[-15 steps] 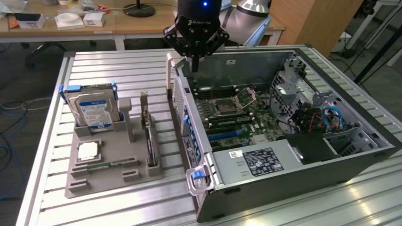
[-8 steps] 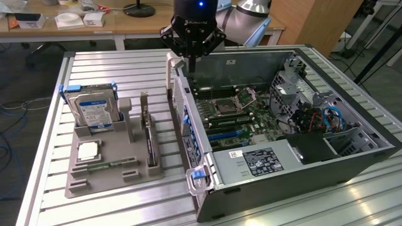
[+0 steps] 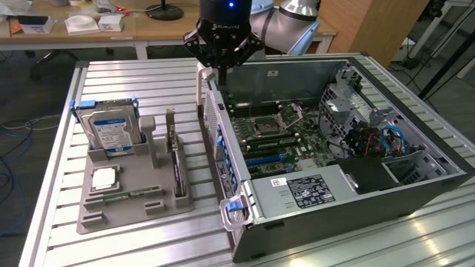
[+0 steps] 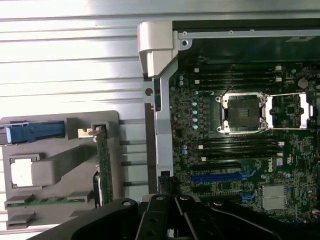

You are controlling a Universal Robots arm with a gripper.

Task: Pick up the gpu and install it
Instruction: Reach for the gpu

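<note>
Presently: gpu (image 3: 177,167) stood on edge in its slot along the tray (image 3: 111,219) edge nearest the case (image 3: 334,219), not yet picked up. Gripper (image 3: 220,73) closed, apparently empty, hung over the case's far corner. Pick-up and install both undone.

Parts tray (image 3: 111,217) lies on the table (image 3: 133,78) at the exterior view's left, with the computer case (image 3: 356,208) just beside it on the right. In the tray, the hard drive (image 3: 110,130) stands at the far end, the gpu (image 3: 177,161) stands on edge along the case side, and the processor (image 3: 104,178) lies flat behind the memory stick (image 3: 126,196). Gripper (image 3: 220,69) hangs over the case's far left corner.
</note>
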